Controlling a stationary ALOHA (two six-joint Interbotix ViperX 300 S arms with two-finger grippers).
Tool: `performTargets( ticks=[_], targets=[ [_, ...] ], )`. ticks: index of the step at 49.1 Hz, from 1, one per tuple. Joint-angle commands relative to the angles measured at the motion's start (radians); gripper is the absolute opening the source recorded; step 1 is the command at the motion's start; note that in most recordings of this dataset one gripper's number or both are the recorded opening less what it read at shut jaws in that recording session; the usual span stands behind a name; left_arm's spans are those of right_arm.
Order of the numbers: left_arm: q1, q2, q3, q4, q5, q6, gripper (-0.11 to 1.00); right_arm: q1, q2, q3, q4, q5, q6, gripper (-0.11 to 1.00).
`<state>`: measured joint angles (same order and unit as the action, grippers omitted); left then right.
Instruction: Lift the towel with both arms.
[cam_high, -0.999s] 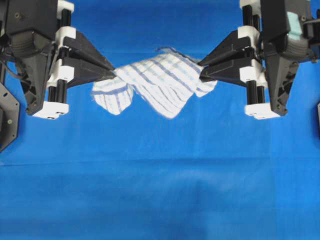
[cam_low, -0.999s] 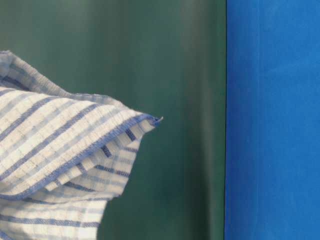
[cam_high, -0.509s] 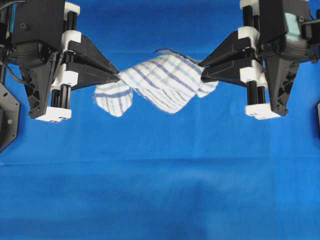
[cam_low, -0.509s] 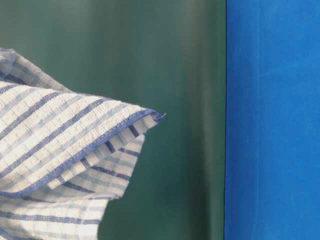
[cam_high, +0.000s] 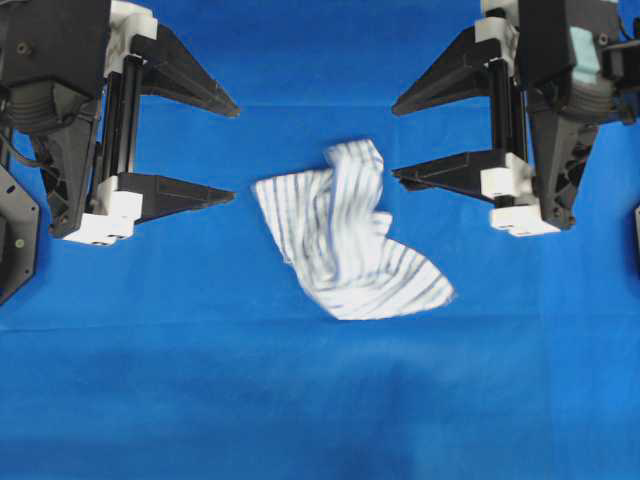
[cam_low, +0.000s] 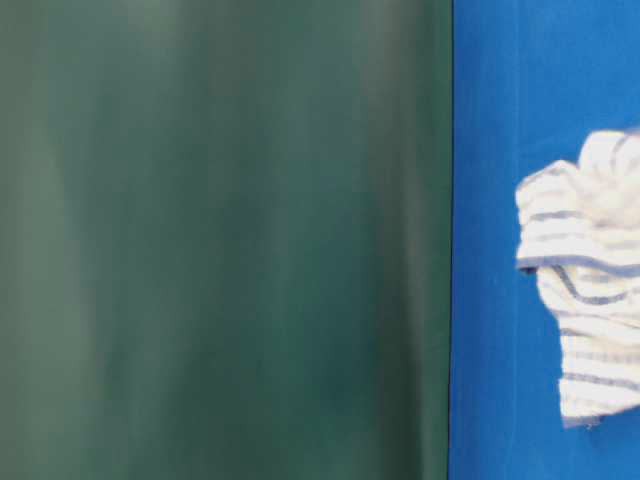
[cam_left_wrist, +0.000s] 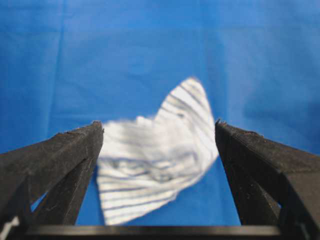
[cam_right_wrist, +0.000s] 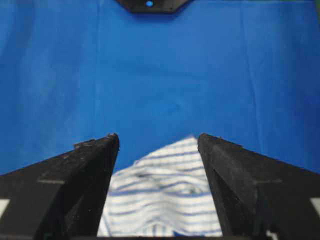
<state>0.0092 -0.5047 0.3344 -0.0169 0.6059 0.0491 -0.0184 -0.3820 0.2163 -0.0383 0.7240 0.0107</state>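
I see the towel (cam_high: 345, 235) lying crumpled on the blue cloth (cam_high: 320, 400), between the two grippers and touching neither. My left gripper (cam_high: 225, 150) and right gripper (cam_high: 400, 140) both stand wide apart, holding nothing. The towel looks light, limp and prone to bunching, so I judge the best holds are its outer corners, one per side.
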Motion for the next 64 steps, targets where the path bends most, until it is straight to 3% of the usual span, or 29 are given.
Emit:
performTargets(
  ticks=[1, 14, 32, 46, 64],
  targets=[
    [-0.002, -0.009, -0.006, -0.002, -0.009, 0.002, 0.90, 0.000, -0.012, -0.006, -0.003, -0.003, 0.000, 0.67],
    [-0.020, 0.014, 0.018, -0.002, -0.026, 0.000, 0.90, 0.000, -0.011, 0.037, -0.002, -0.006, 0.017, 0.67],
    [-0.032, 0.117, 0.149, -0.002, -0.186, 0.002, 0.90, 0.060, 0.025, 0.221, 0.000, -0.072, 0.080, 0.66],
    [-0.034, 0.242, 0.258, -0.002, -0.336, 0.008, 0.90, 0.129, 0.175, 0.370, 0.000, -0.210, 0.155, 0.67],
    [-0.032, 0.446, 0.362, -0.002, -0.525, 0.009, 0.90, 0.156, 0.391, 0.436, 0.002, -0.373, 0.172, 0.67]
  ],
)
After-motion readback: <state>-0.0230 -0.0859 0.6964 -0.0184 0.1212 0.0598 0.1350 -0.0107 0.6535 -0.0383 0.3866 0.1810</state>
